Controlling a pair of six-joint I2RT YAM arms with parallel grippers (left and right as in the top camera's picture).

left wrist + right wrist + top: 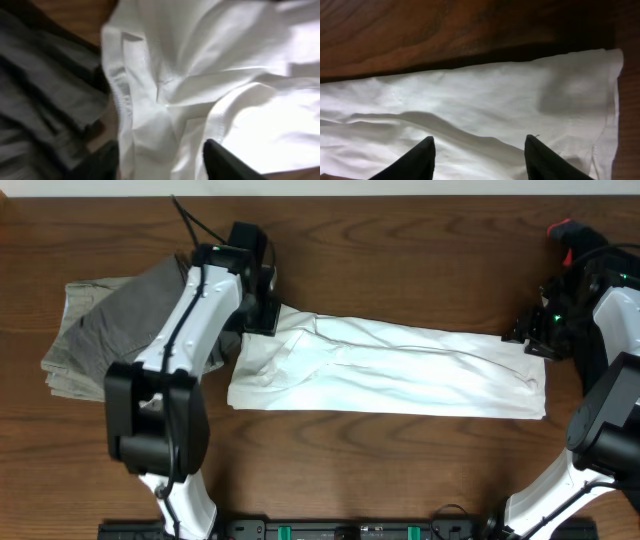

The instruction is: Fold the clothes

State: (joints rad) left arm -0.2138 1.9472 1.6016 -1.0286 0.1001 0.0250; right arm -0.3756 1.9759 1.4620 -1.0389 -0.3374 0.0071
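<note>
Cloth covers the middle of the dark brown wooden desk (400,240): a plain white short-sleeved T-shirt (400,375), folded into a long band, lies flat across it from left to right. Past its left end a crumpled heap of grey-khaki trousers (85,340) lies just beside the shirt's edge, partly under the white left arm (190,320). The left jaws hang over the shirt's left end, above a hemmed, wrinkled fold; they stand apart and hold nothing. The right jaws sit low over the shirt's right end, close to its far edge, likewise parted and empty, with the cloth lying smooth beneath the two dark fingers (420,160).
</note>
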